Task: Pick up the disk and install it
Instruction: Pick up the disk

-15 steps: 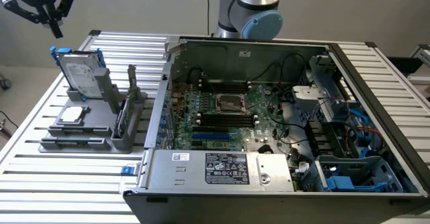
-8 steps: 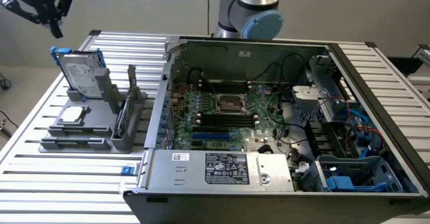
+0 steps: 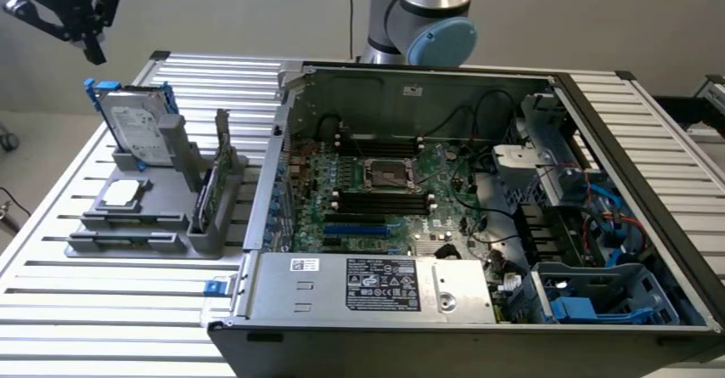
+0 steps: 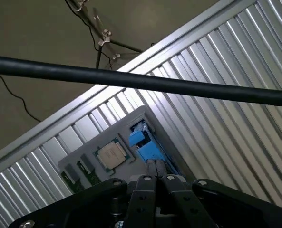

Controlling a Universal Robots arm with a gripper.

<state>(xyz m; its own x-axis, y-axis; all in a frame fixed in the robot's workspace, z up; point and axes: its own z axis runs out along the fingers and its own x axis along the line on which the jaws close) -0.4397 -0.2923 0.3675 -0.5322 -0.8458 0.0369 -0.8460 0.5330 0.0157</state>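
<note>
The disk (image 3: 134,126), a flat rectangular silver-grey hard drive with a white label in a blue plastic carrier, stands on edge in the grey plastic fixture (image 3: 170,242). The fixture sits on the slatted aluminium table (image 3: 91,310), at the exterior view's left of the open black computer case (image 3: 340,348). The disk's long axis runs near upright. The black gripper (image 3: 93,51) hangs above the disk, well apart from it. Its fingers are pressed together and hold nothing. In the wrist view, the disk (image 4: 148,145) lies just beyond the gripper (image 4: 154,167).
</note>
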